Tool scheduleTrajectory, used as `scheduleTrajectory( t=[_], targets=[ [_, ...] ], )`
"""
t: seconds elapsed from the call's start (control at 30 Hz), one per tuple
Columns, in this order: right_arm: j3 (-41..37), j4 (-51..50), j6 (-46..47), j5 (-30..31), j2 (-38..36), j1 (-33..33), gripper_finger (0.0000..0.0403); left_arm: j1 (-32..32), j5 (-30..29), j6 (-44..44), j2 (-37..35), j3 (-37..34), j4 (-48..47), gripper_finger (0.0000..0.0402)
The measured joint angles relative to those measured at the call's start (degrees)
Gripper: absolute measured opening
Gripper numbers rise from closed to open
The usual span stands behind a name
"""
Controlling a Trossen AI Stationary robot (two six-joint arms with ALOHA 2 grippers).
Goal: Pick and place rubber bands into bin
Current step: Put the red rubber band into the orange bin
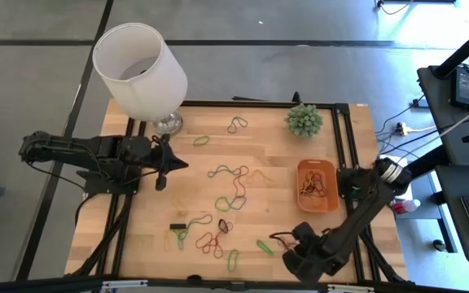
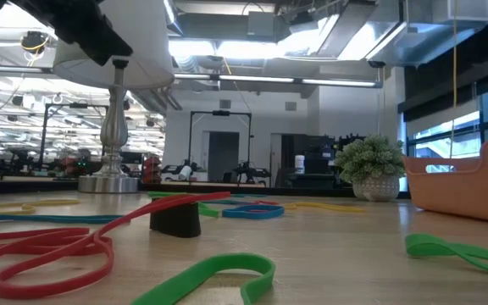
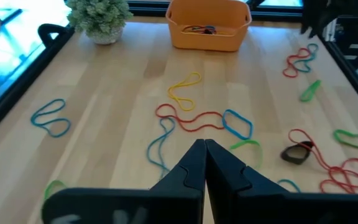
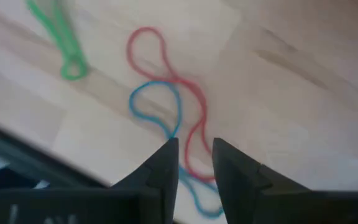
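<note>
Rubber bands in red, blue, green and yellow [image 1: 226, 195] [image 3: 191, 118] [image 2: 49, 246] lie scattered flat on the wooden table. The orange bin [image 1: 316, 185] [image 3: 208, 25] stands near the table's right edge with a few bands inside. My right gripper [image 4: 196, 152] [image 1: 277, 242] is low over the near right part of the table. It is open by a narrow gap, and its fingers stand either side of a red band [image 4: 194, 118] and a blue band [image 4: 160, 106]. My left gripper [image 3: 204, 152] [image 1: 184, 163] is shut and hovers at the table's left, pointing right, holding nothing.
A white-shaded lamp [image 1: 141, 69] stands at the far left corner and a small potted plant [image 1: 304, 120] at the far right, beside the bin. A small black object [image 1: 177, 225] [image 2: 176, 216] lies among the near bands. Black frame rails run along the table's edges.
</note>
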Motion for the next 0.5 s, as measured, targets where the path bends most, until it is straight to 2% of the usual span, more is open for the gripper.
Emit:
scheduleTrajectory(
  t=[0.27,0.4,0.5],
  targets=[
    [0.0,0.7,-0.1,-2.6,7.6,-0.3,0.0133,-1.8,0.1,-4.4,0.0,0.0,0.0,0.0001],
    [0.0,3.9,-0.2,-3.0,10.3,-0.4,0.0132,-2.7,0.1,-4.9,0.0,0.0,0.0,0.0003],
    [0.0,5.1,-0.3,-2.8,11.9,-0.4,0.0113,-3.3,0.0,-5.7,0.0,0.0,0.0,0.0001]
  ],
)
